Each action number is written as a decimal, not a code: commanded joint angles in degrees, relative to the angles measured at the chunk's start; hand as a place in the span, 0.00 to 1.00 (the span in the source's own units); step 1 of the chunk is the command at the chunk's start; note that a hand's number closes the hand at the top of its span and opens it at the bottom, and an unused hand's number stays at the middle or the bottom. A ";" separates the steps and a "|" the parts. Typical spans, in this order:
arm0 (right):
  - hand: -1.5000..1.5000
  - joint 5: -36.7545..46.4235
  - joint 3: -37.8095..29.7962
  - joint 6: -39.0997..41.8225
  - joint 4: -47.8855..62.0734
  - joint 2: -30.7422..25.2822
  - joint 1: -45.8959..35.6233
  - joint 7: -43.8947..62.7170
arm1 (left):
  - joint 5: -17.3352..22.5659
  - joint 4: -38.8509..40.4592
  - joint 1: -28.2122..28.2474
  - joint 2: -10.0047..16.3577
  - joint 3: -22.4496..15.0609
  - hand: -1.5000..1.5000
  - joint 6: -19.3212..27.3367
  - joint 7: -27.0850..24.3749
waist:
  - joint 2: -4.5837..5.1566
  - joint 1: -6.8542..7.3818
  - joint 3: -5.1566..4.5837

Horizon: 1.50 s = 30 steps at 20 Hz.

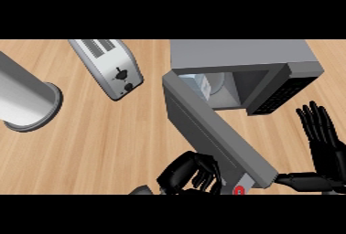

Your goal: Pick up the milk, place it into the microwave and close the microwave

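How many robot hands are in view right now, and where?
2. The left hand is at the bottom centre, fingers curled, by the open microwave door. The right hand rests open, fingers up, at the right edge beside the microwave.

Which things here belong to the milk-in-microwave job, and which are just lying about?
Job: microwave, its open door, pale carton inside (probably the milk), left hand curled by the door.
Lying about: toaster, grey cylinder, resting right hand.
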 commanded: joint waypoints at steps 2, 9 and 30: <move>0.00 -6.60 -0.94 5.51 -6.55 -2.31 2.44 5.20 | 9.65 2.53 -7.94 -0.40 -9.03 1.00 12.62 2.89 | 0.27 -1.13 0.01; 0.00 -10.89 -0.44 7.87 -9.78 -4.38 -1.93 9.70 | 17.98 6.03 -12.97 -0.40 -9.21 1.00 23.70 -4.33 | 1.08 -3.50 -0.16; 0.00 -24.57 2.41 15.53 -17.84 -9.35 -3.38 18.44 | 38.59 18.63 -33.24 -0.42 1.91 1.00 32.06 -8.55 | 3.39 -12.68 -0.24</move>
